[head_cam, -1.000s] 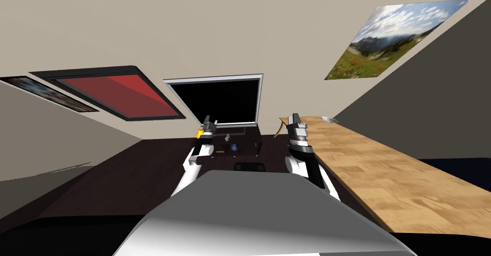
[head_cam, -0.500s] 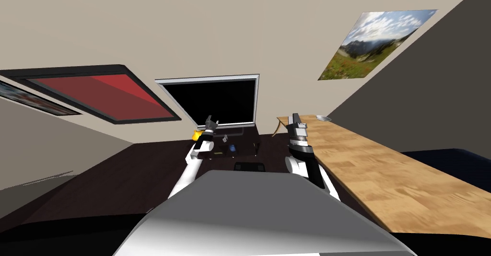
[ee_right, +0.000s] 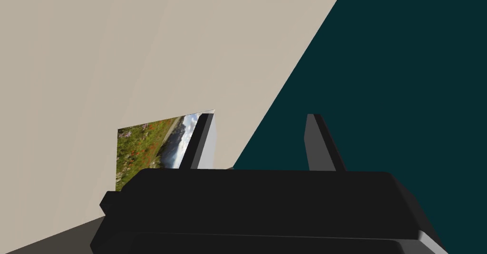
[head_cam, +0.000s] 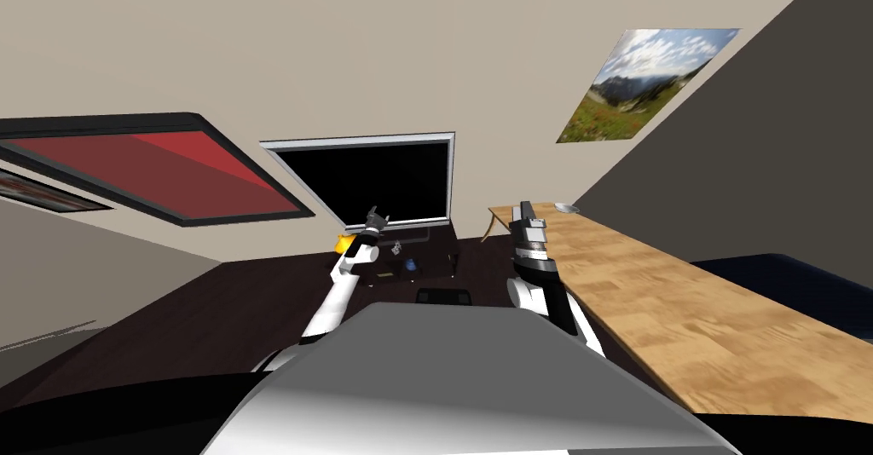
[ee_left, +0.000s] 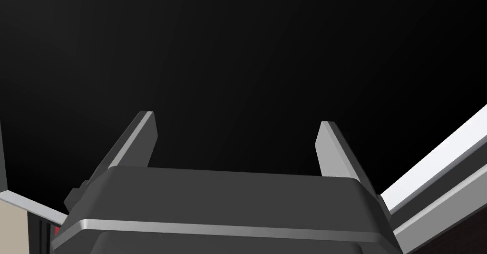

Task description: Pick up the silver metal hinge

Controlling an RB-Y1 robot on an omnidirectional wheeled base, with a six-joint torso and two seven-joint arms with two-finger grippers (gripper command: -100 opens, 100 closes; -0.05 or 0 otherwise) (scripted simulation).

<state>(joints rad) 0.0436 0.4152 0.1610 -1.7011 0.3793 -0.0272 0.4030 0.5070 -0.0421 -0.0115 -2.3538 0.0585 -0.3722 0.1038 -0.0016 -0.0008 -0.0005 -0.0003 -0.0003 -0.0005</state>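
The hinge (head_cam: 396, 249) is a small pale silvery piece lying on a low dark stand (head_cam: 436, 254) under a black TV screen (head_cam: 384, 181). My left gripper (head_cam: 375, 216) is stretched out over the stand's left part, just left of and above the hinge. In the left wrist view the left gripper (ee_left: 236, 120) is open and empty, facing the black screen (ee_left: 238, 51). My right gripper (head_cam: 526, 211) is held up by the wooden table's near-left edge; the right wrist view shows the right gripper (ee_right: 259, 115) open and empty.
A small blue thing (head_cam: 412, 264) and a yellow thing (head_cam: 345, 241) also sit on the stand. A long wooden table (head_cam: 665, 305) runs along the right with a grey bowl (head_cam: 566, 208) at its far end. The dark box (head_cam: 443, 295) shape before me is part of my own body.
The whole head view has slid left, so I have turned. My left arm has reached further forward over the stand. The right arm keeps its pose.
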